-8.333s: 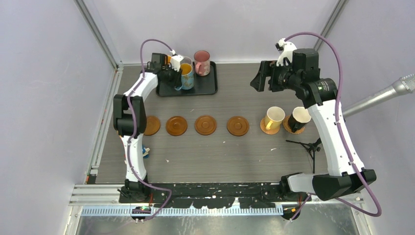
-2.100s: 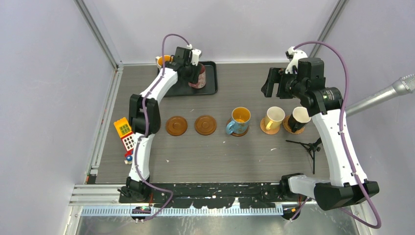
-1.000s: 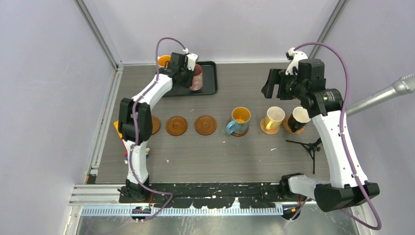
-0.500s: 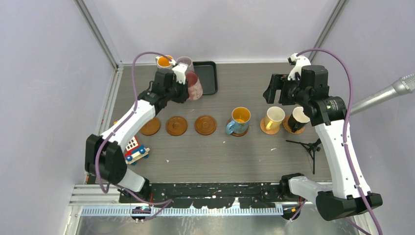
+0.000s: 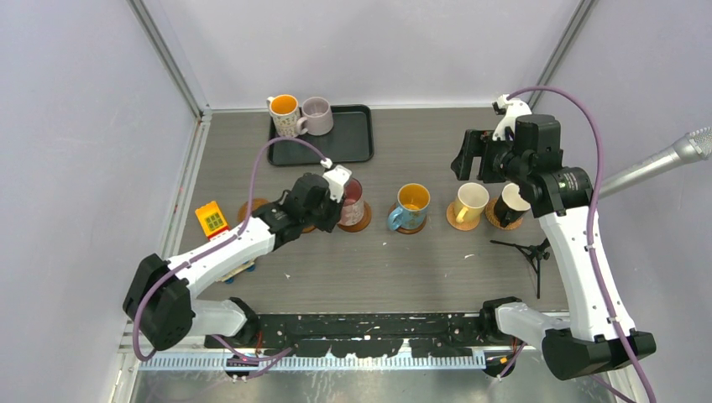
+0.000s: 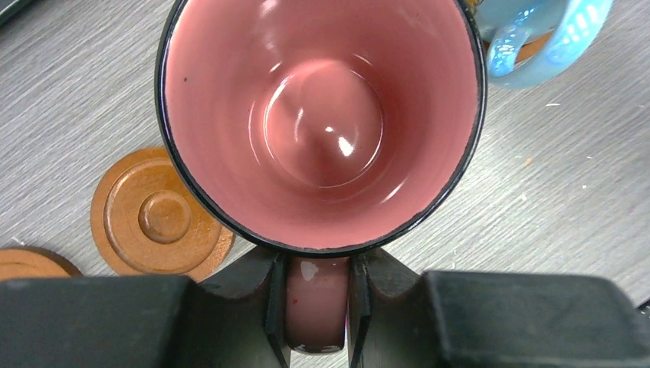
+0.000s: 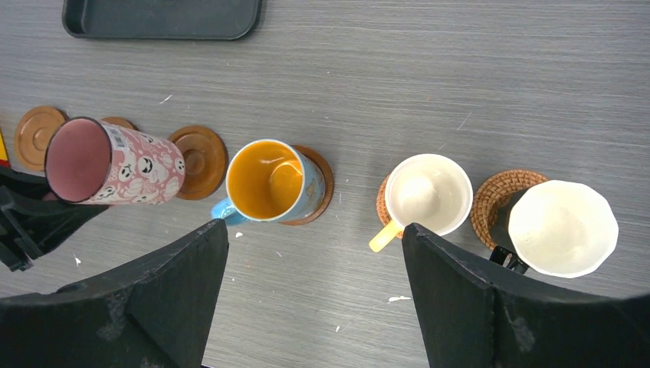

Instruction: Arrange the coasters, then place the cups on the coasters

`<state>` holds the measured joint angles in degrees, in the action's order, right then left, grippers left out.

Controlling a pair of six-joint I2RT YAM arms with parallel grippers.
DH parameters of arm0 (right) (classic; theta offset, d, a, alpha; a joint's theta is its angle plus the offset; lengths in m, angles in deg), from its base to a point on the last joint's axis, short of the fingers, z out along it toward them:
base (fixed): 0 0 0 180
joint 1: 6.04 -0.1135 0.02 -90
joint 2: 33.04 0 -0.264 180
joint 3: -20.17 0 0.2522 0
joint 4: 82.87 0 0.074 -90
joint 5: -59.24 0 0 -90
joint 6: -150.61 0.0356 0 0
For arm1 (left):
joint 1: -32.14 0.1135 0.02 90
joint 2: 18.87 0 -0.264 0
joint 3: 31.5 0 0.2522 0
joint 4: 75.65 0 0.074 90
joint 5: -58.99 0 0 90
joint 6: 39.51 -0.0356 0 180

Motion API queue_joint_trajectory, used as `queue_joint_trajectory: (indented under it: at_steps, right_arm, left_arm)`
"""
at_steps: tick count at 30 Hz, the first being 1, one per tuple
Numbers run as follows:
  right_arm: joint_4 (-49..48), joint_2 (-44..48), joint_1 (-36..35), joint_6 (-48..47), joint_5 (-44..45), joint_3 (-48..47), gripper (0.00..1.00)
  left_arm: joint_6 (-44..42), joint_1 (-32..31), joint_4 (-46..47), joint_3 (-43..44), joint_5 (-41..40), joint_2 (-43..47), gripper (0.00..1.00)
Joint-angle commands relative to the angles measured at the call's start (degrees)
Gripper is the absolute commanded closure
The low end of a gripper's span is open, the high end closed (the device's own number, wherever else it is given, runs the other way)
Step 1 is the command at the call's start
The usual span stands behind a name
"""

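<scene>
My left gripper [image 6: 316, 264] is shut on the handle of the pink cup [image 6: 322, 115], which hangs upright in the top view [image 5: 351, 201], over the coaster [image 5: 363, 223] just left of the blue cup [image 5: 411, 204]. I cannot tell whether the cup touches that coaster. Two bare coasters [image 6: 157, 215] [image 6: 23, 262] lie to its left. The blue, cream-yellow [image 5: 470, 201] and black [image 5: 510, 204] cups each stand on a coaster. The white-and-orange cup [image 5: 284, 113] and the lilac cup [image 5: 317, 116] stand at the back. My right gripper [image 7: 314, 228] hovers open, high over the right-hand cups.
A black tray [image 5: 340, 144] lies at the back, with the two rear cups at its far left corner. A yellow toy block [image 5: 212, 220] sits left of the coaster row. A small black tripod [image 5: 525, 250] stands near the right arm, and a microphone [image 5: 672, 159] pokes in from the right.
My left arm has carried the pink cup forward from over the tray to the coaster row, left of the blue cup. The right arm has barely moved.
</scene>
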<state>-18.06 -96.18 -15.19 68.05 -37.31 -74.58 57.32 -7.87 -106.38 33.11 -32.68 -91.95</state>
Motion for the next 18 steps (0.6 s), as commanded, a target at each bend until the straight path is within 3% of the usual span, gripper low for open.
queue_joint_trajectory:
  at_steps: [1, 18]
  right_arm:
    - [-1.3, 2.0, 0.1, -0.4, -0.8, 0.1, 0.12]
    - [-0.9, 1.8, 0.3, -1.4, 0.0, 0.0, 0.12]
  left_arm:
    - [1.5, -3.5, 12.9, -0.1, -9.5, 0.9, 1.00]
    - [2.3, -4.8, 20.5, -1.0, -11.4, -7.5, 1.00]
